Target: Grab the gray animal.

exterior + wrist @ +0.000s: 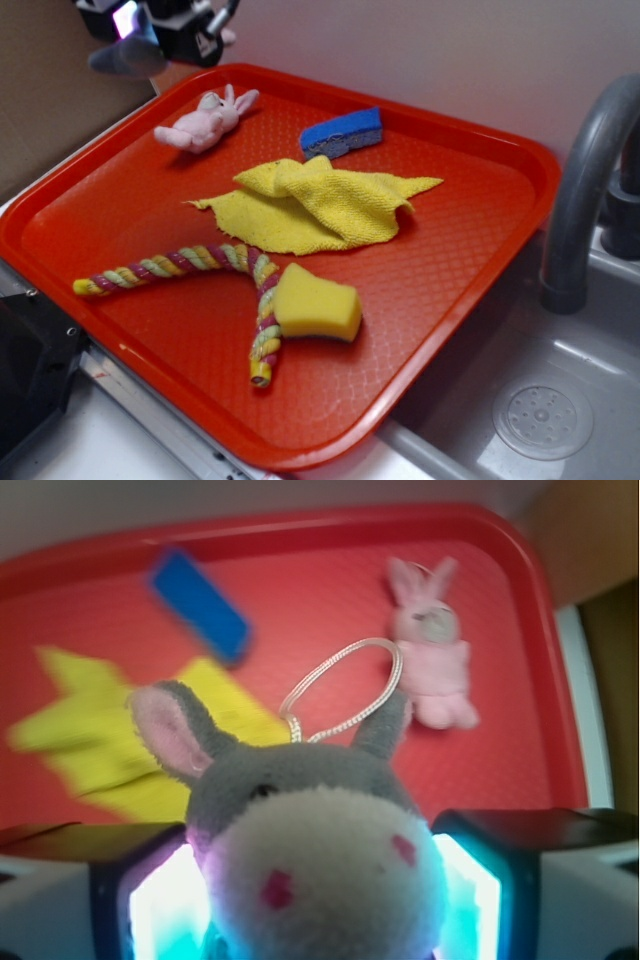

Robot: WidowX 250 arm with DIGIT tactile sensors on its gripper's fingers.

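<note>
The gray animal (300, 840) is a small gray plush with a white muzzle, pink-lined ears and a silver loop on its head. It fills the bottom of the wrist view, pressed between my two glowing fingers (165, 900). In the exterior view it hangs as a gray lump (128, 55) under my gripper (135, 40) at the top left, lifted above the back left corner of the red tray (480, 270). The gripper (315, 900) is shut on it.
On the tray lie a pale pink plush rabbit (205, 122), a blue sponge (343, 132), a crumpled yellow cloth (315, 203), a striped rope toy (200, 270) and a yellow sponge (316, 302). A gray faucet (585, 180) and sink (540, 415) stand to the right.
</note>
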